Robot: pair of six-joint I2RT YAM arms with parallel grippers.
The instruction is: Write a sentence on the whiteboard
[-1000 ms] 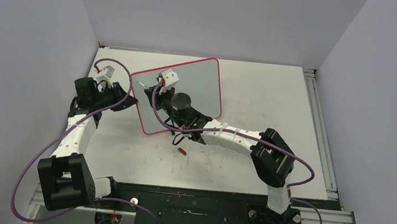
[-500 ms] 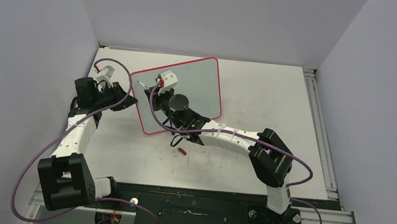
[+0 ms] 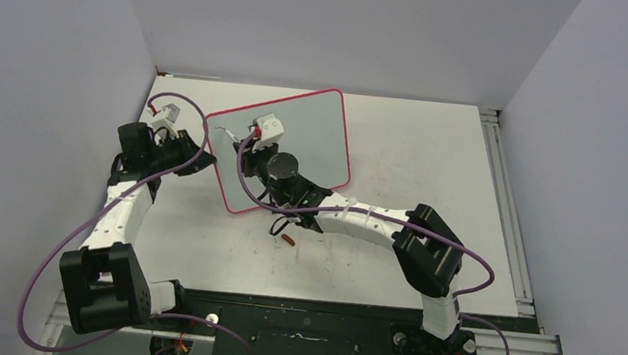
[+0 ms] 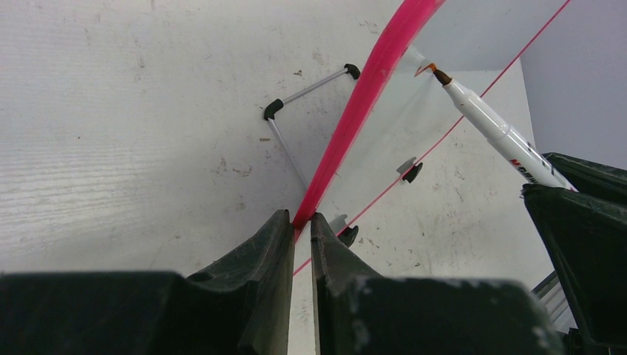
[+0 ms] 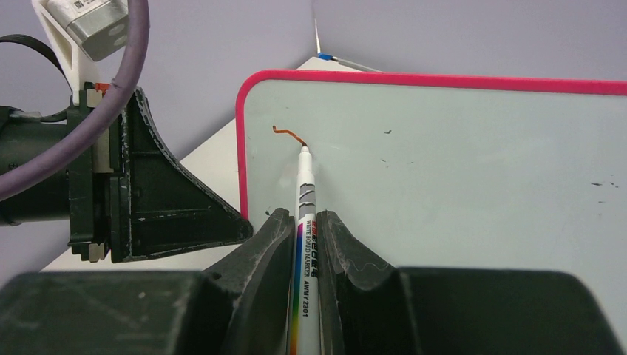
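The whiteboard [image 3: 320, 130], pink-framed, stands tilted at the back left of the table. My left gripper [image 3: 198, 155] is shut on its left frame edge [image 4: 370, 81], jaws pinching the pink rim [image 4: 303, 220]. My right gripper [image 3: 251, 152] is shut on a white whiteboard marker [image 5: 304, 192], whose tip touches the board's upper left corner [image 5: 458, 163]. Of the sentence, only one short orange-brown hooked stroke [image 5: 287, 132] shows, ending at the tip. The marker [image 4: 488, 129] also shows in front of the board in the left wrist view.
A small red marker cap [image 3: 288, 239] lies on the scuffed white tabletop just in front of the board. The board's wire stand with black feet [image 4: 296, 92] rests on the table behind it. Grey walls close in the left, back and right.
My right wrist has shifted slightly right and toward the front with the marker, its tip moving across the board's upper left corner. The left arm holds still.
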